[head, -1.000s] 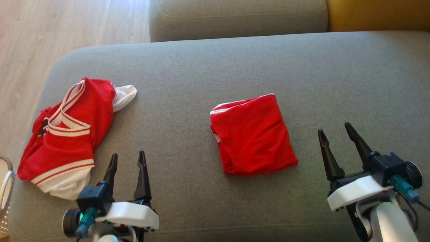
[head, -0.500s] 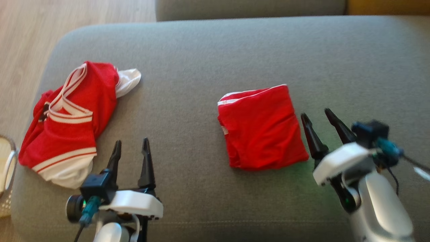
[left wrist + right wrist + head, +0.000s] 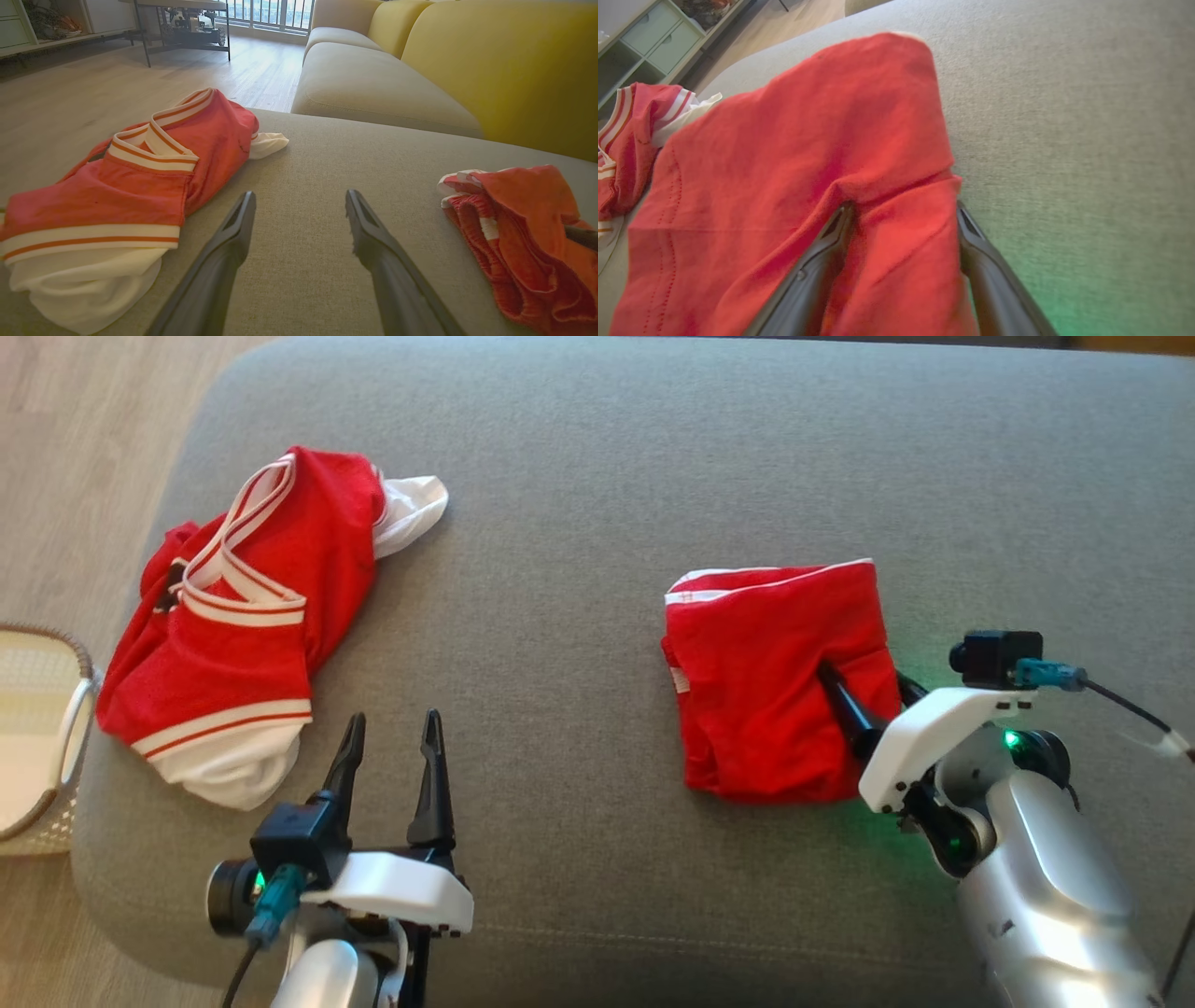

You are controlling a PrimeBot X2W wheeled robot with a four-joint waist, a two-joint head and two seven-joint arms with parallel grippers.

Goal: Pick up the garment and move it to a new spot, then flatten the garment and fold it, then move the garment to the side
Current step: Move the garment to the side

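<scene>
1. The folded red garment lies on the grey sofa seat, right of middle.
2. Right gripper: jaws spread wide, straddling a ridge of cloth at the garment's right edge, not clamped.
3. Left gripper: jaws apart over bare cushion, between the garment and a crumpled red-and-white jersey.

The folded garment hides one fingertip of the right end effector; left of the left end effector, a basket is cut off.
</scene>
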